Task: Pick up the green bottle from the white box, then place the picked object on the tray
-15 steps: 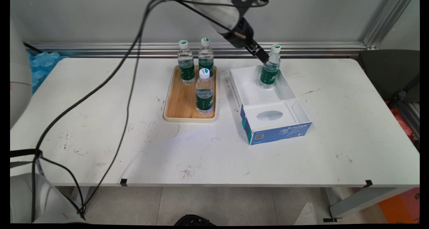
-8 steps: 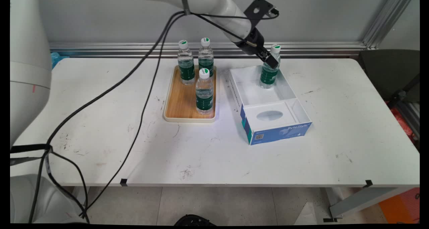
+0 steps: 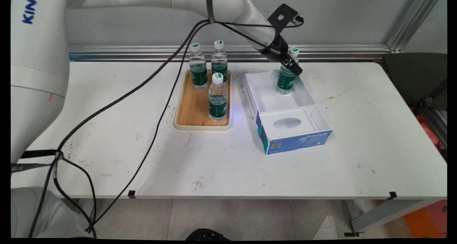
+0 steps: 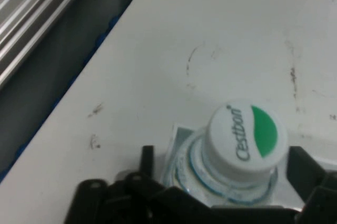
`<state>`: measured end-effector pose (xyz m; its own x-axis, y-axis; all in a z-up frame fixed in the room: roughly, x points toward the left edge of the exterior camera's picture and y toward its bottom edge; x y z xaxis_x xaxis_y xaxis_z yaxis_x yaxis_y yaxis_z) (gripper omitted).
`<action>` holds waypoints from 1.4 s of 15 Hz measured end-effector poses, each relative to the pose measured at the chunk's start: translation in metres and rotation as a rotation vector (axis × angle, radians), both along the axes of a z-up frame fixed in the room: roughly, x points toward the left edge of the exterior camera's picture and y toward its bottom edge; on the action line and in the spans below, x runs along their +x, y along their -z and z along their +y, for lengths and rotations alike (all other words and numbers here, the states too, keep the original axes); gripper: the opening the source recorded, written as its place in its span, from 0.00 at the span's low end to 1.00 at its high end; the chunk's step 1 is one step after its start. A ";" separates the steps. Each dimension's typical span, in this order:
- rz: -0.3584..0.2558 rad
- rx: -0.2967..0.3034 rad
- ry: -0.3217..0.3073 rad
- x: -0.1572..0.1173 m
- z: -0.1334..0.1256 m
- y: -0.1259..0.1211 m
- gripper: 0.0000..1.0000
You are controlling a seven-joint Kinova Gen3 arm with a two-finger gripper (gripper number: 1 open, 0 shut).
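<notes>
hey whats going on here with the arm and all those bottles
The white arm's claw is down at the upper part of a water bottle that stands upright in the far end of an open white and blue box. In the hand view the fingers sit either side of the bottle just below its cap. Three more bottles stand on the wooden tray left of the box.

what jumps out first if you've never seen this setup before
The black pincer reaches down from the upper left to a green-labelled water bottle standing in the far end of an open white and blue box right of centre; the hand view shows the bottle's white and green cap between the fingers. Left of the box, three more bottles stand upright on a wooden tray.
</notes>
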<state>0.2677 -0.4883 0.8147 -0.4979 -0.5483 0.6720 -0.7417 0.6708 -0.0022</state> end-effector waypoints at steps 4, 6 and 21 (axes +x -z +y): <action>0.002 -0.010 0.010 -0.004 -0.008 0.006 0.00; -0.001 -0.015 0.017 -0.004 -0.008 0.005 0.00; 0.016 -0.101 0.026 0.021 0.033 -0.115 0.00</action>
